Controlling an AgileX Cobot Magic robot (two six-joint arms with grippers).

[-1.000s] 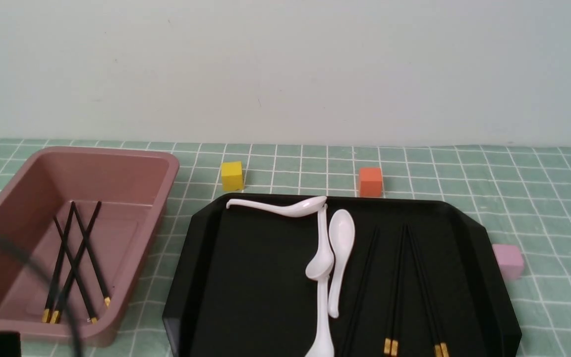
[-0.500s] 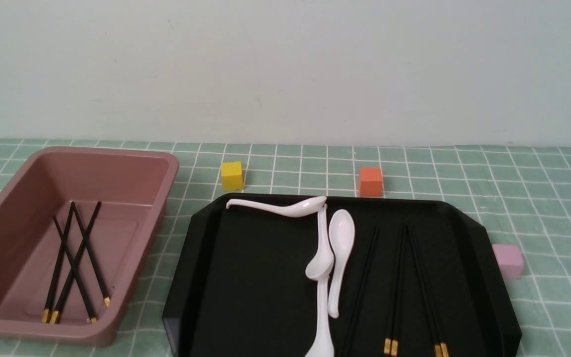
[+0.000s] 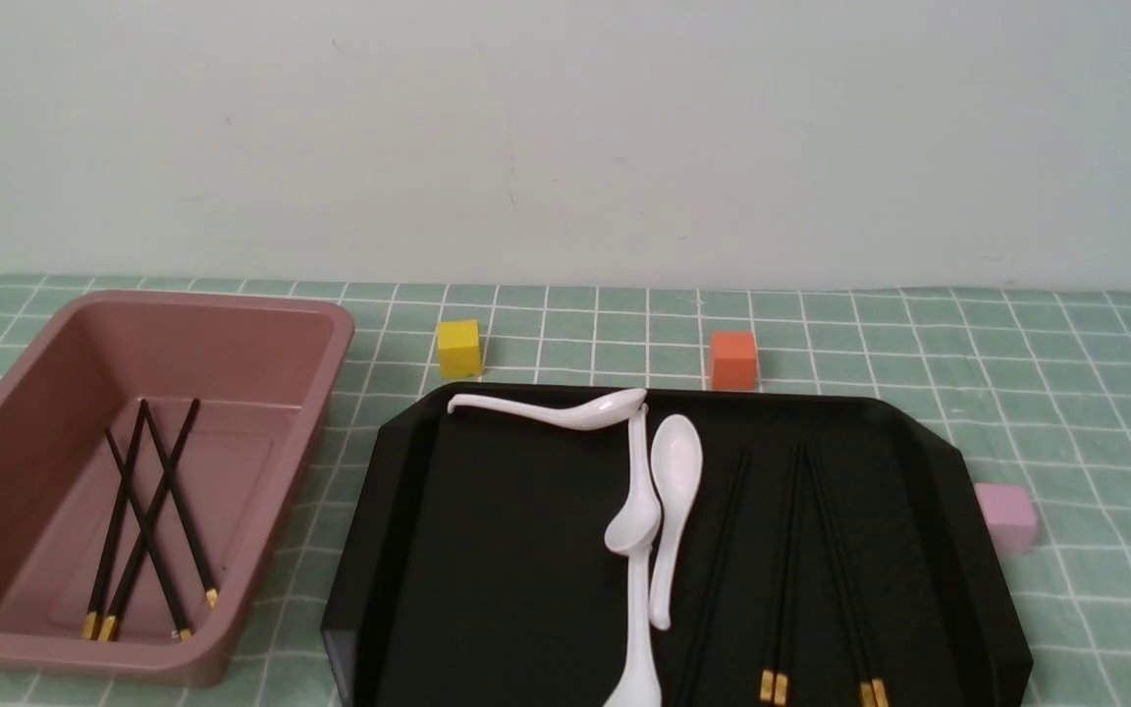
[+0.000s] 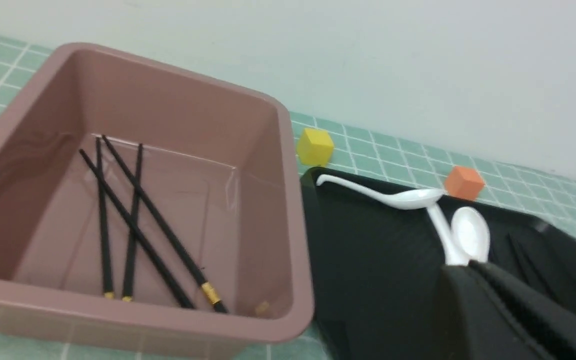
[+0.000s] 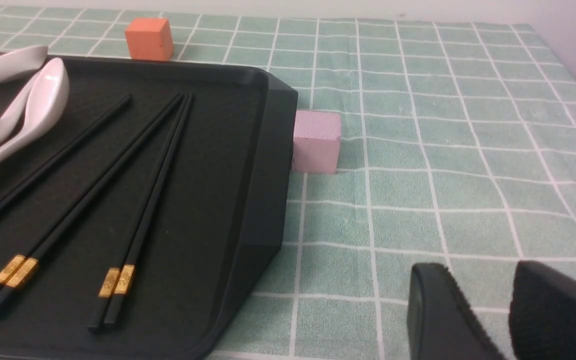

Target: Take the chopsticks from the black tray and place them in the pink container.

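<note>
on black tray [image 3: 487,550]: chopsticks [image 3: 791,560], spoons [image 3: 659,511]; grippers empty.

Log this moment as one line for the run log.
left gripper: shut, empty | right gripper: open, empty | pink container: four chopsticks | black tray: chopsticks remain

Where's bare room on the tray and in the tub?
The black tray is bare on its left half, left of the spoons. The pink tub is bare on its right floor. The tray's right half is crowded with chopsticks.
</note>
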